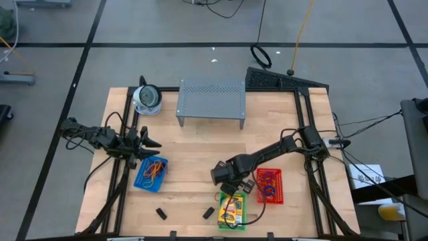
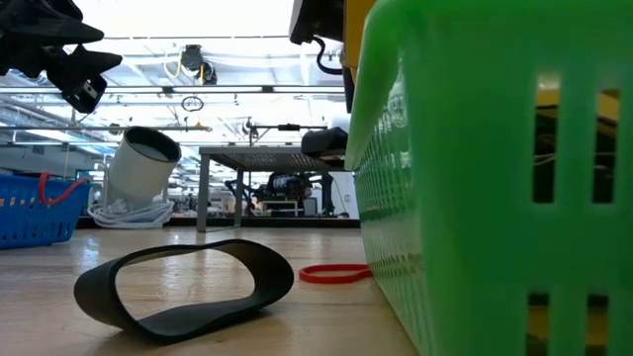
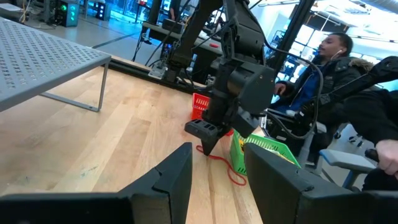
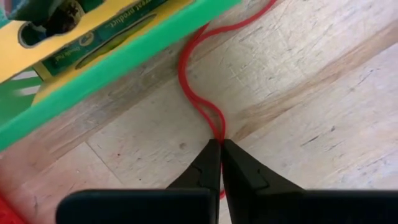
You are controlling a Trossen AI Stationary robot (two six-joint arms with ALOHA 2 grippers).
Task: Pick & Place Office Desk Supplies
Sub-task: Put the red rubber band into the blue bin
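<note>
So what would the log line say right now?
right gripper: fingers pinched on red rubber band beside green basket | left gripper: open, above blue basket

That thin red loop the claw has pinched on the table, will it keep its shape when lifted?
Probably not. The red rubber band already bends into a squeezed waist at the right gripper, so it looks floppy. It is thin, so likely very light, and might slip free or dangle against the green basket.
</note>
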